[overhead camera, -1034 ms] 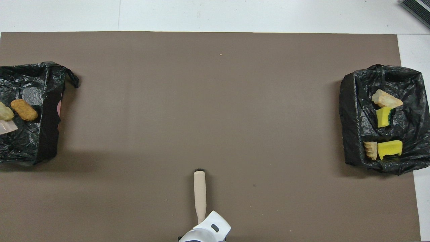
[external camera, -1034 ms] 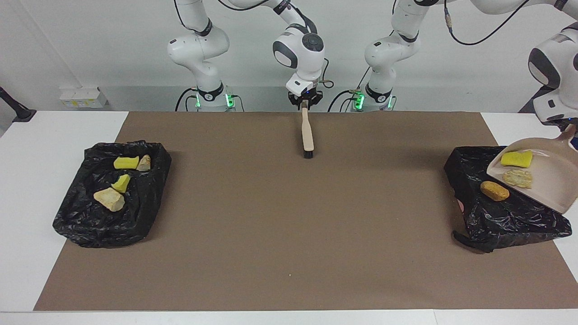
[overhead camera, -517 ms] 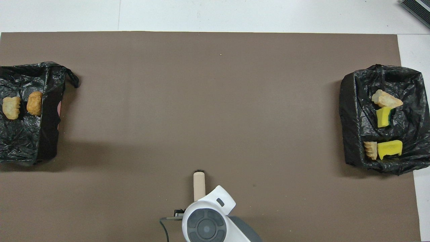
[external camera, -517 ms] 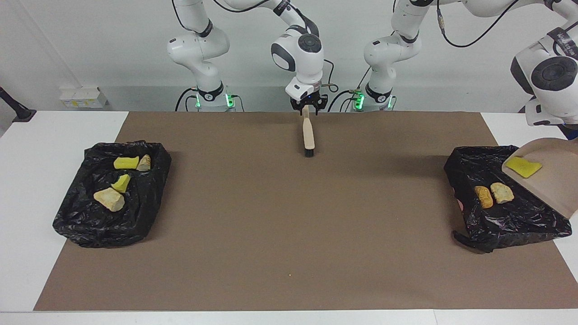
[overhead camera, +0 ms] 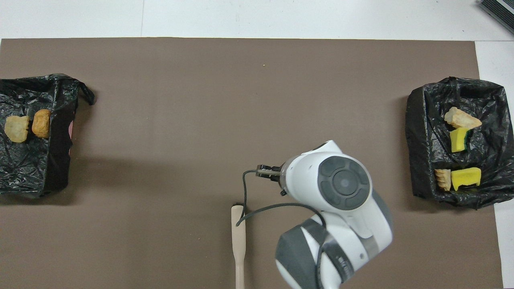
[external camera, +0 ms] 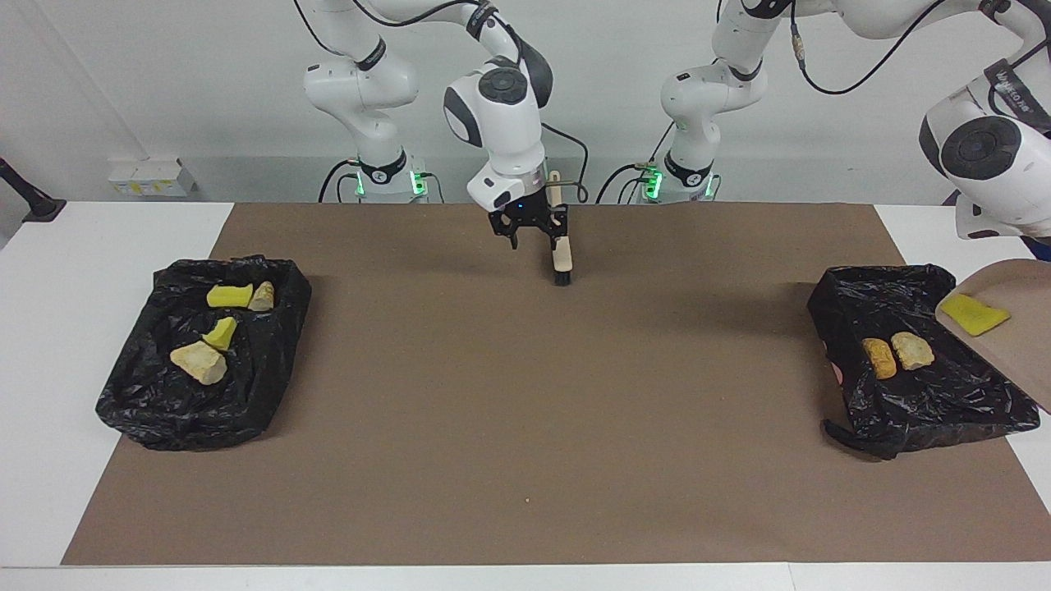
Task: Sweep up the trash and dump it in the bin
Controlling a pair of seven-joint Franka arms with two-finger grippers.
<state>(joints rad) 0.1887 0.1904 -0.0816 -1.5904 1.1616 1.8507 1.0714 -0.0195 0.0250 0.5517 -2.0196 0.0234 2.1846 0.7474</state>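
My left gripper (external camera: 1041,250), at the edge of the facing view, holds the beige dustpan (external camera: 1014,345) tilted over the black-lined bin (external camera: 903,402) at the left arm's end. One yellow foam chunk (external camera: 973,313) lies on the pan. An orange-brown nugget (external camera: 878,358) and a beige lump (external camera: 913,350) lie in that bin, also seen in the overhead view (overhead camera: 41,123) (overhead camera: 17,128). My right gripper (external camera: 531,234) is open and empty, over the mat beside the brush (external camera: 561,258), which lies flat on the mat (overhead camera: 238,237).
A second black-lined bin (external camera: 139,410) stands at the right arm's end and holds several yellow and beige scraps (external camera: 229,295) (external camera: 198,363). The brown mat (external camera: 525,427) covers the table's middle. The right arm's wrist (overhead camera: 341,184) fills part of the overhead view.
The dustpan tipped steeper, and the beige lump slid off it into the bin. The right gripper let go of the brush and moved toward the right arm's end.
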